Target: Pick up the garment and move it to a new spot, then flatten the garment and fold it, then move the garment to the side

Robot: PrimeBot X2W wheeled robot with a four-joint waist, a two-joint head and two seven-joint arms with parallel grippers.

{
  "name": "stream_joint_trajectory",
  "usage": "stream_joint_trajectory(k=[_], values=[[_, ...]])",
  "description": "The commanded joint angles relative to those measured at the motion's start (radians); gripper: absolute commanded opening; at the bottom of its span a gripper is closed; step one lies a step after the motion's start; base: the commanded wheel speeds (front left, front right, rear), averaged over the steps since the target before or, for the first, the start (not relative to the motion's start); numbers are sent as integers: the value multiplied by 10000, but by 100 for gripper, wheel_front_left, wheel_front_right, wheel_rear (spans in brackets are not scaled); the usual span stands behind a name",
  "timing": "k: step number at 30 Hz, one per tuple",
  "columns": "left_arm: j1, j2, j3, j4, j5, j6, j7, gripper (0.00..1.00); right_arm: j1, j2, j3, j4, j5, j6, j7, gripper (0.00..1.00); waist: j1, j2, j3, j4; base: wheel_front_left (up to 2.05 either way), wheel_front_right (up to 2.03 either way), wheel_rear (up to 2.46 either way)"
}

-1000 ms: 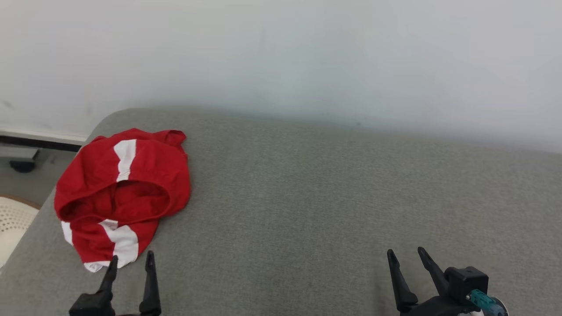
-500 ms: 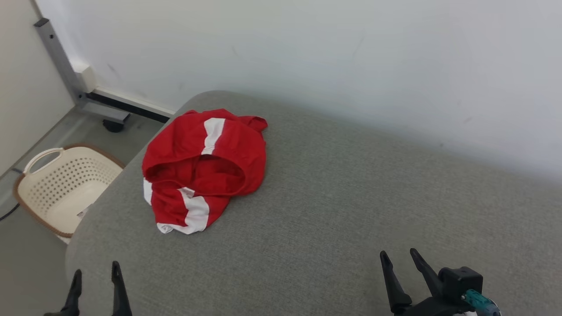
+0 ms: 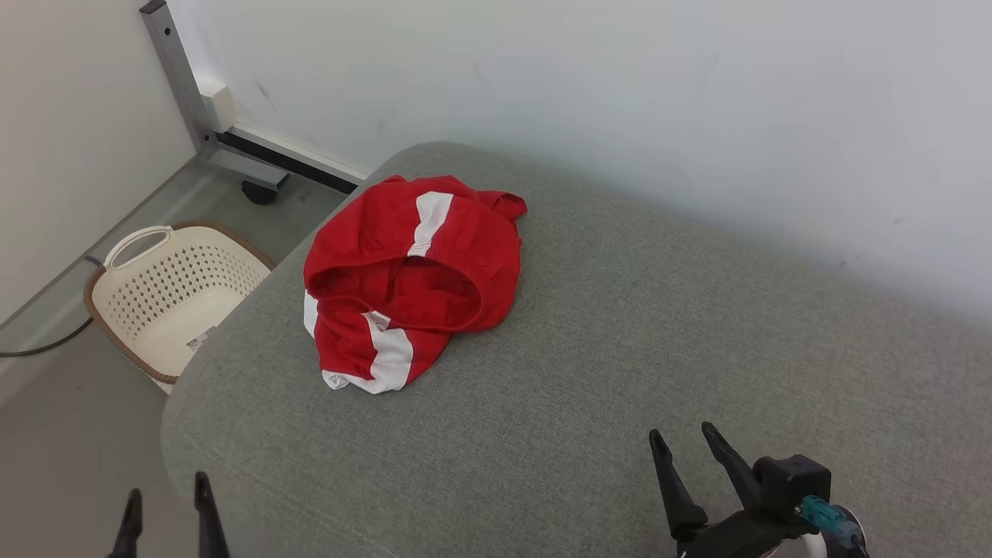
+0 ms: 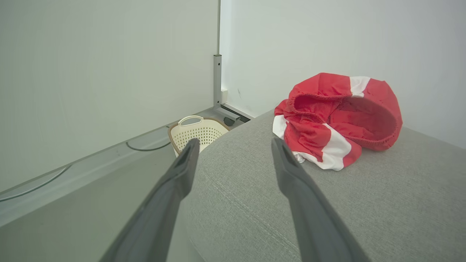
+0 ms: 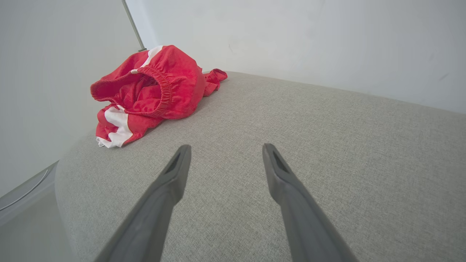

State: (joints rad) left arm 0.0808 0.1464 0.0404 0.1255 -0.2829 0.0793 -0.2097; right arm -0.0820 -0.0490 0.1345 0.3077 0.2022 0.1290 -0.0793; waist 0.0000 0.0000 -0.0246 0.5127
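A pale basket (image 3: 136, 236) sits on the floor beside the left edge of the grey padded counter (image 3: 659, 310). My left pincer (image 3: 167, 504) hangs wide open and empty just off that rounded corner. The red-and-white garment (image 3: 418, 271) lies bunched near the far left corner. I'd grip its raised waistband, not the loose hem, and carry it rightward, where bare room lies ahead of my open, empty right pincer (image 3: 682, 443).

You get the head camera high up, tilted down over the grey woven-fabric cushion (image 3: 620, 349) toward the white wall (image 3: 620, 93). The left wrist camera sits low off the cushion's left edge. The right wrist camera sits low above the cushion itself. All three share the crumpled red-and-white fabric garment (image 3: 411, 271). Head and left wrist both catch the cream perforated plastic basket (image 3: 194, 267).
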Motion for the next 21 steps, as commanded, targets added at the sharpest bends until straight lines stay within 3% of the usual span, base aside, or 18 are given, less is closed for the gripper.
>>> stream_joint_trajectory(k=[1,7,9,10,13,17,21], values=[[-98,-93,-43,8,-103,-39,78,100,-81,-22,12,29,40,35,-22,100,0,0,2,-4,0,0,0],[-1427,25,-745,605,-97,-652,709,100,-64,-23,-25,-140,-116,33,66,100,0,0,218,24,0,0,0],[-2295,49,-1042,1025,-109,-970,1002,100,-71,-22,-83,-278,-235,33,159,100,0,0,395,28,0,0,0],[-3365,24,-1421,1574,-243,-1423,1366,100,-47,-23,-177,-510,-403,33,282,100,0,0,639,34,0,0,0],[-4958,157,-1798,2572,-519,-1841,1838,100,-189,-14,-11,-985,-660,35,588,100,0,0,1180,-325,0,0,0],[-6590,394,-2267,3589,-672,-2031,2400,100,-377,-28,220,-1554,-898,33,955,100,0,0,1854,-902,0,0,0],[-8195,375,-1892,5168,-1864,-2087,3703,100,-581,-65,491,-2268,-1214,32,1375,100,0,0,2599,-1768,0,0,0]])
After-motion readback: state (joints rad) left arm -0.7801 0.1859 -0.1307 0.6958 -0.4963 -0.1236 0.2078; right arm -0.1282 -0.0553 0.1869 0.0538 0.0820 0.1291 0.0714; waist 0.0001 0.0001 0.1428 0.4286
